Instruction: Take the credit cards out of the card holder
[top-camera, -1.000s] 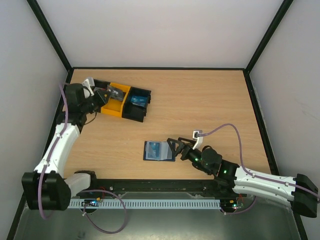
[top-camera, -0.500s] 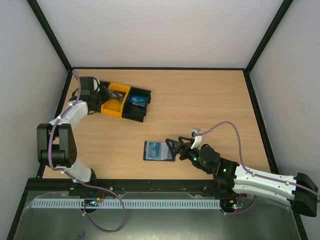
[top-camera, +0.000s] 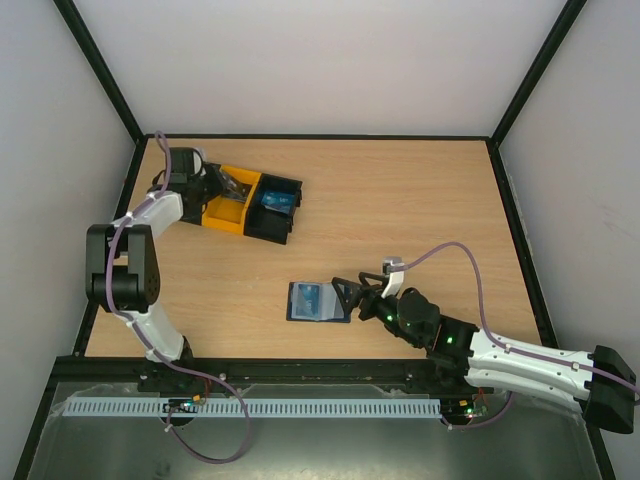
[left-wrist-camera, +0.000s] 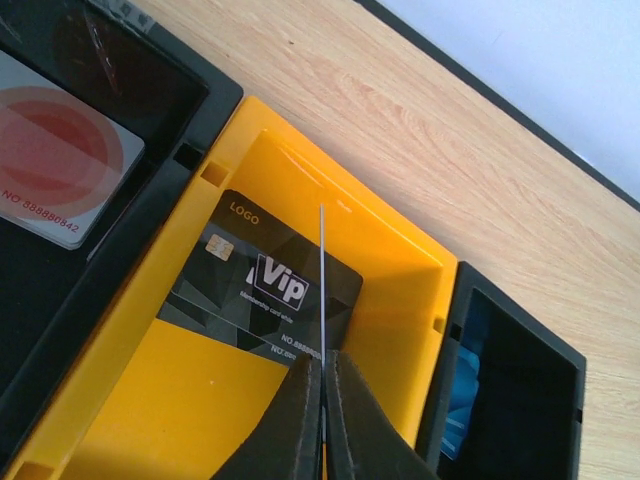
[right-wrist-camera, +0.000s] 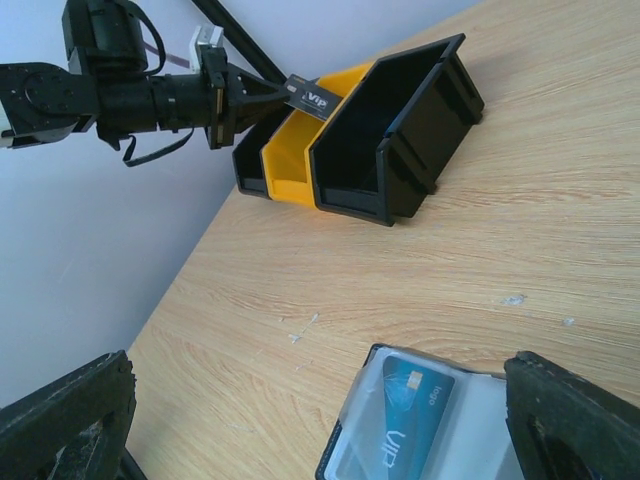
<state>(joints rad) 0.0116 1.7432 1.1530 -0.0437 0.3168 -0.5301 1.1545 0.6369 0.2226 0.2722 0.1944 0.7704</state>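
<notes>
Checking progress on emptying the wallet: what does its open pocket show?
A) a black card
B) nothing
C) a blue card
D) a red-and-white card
C: a blue card lies tucked in the pocket of the wallet, seen from the right wrist.

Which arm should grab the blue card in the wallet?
The right: right gripper is open beside the card holder and its blue card; left gripper is far off, shut on a black card.

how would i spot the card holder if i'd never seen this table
On the wooden table, look near the front edge, by the right gripper. The card holder lies flat there, black-edged with a blue card showing, unlike the boxy bins at back left.
</notes>
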